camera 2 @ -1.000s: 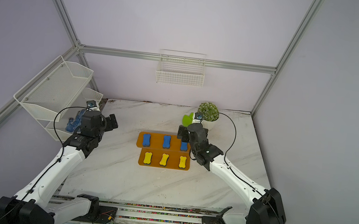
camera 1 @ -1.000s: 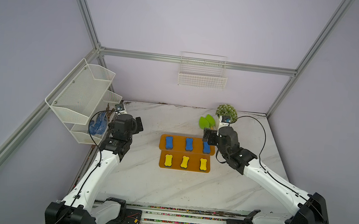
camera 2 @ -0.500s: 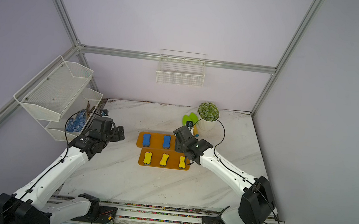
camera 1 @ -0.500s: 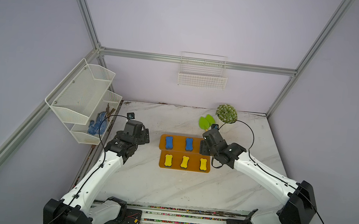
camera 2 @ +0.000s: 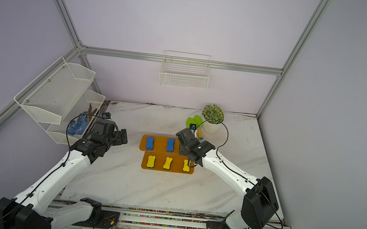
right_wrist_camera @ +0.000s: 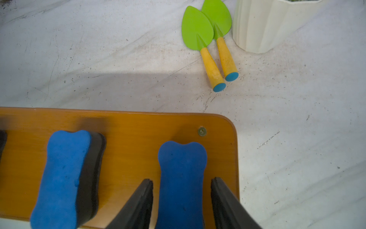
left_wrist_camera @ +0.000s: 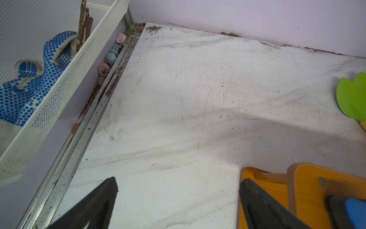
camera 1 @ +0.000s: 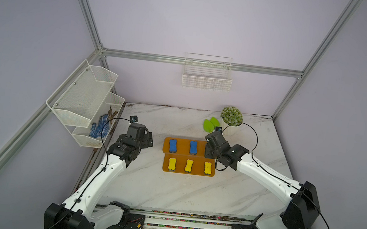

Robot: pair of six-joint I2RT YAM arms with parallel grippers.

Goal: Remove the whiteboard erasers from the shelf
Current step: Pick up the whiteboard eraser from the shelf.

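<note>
On my left, the left gripper hangs with its jaws spread wide and nothing in them, over bare table just beside the shelf. All six erasers sit on that shelf: three yellow erasers on the lower step, the blue ones above. Both top views hide the rightmost blue eraser under the right arm. Only the right wrist view shows it, with the right gripper straddling it. The pads haven't bitten yet. My worry is soft foam squeezing out, or a fingertip catching the board and jolting the shelf.
</note>
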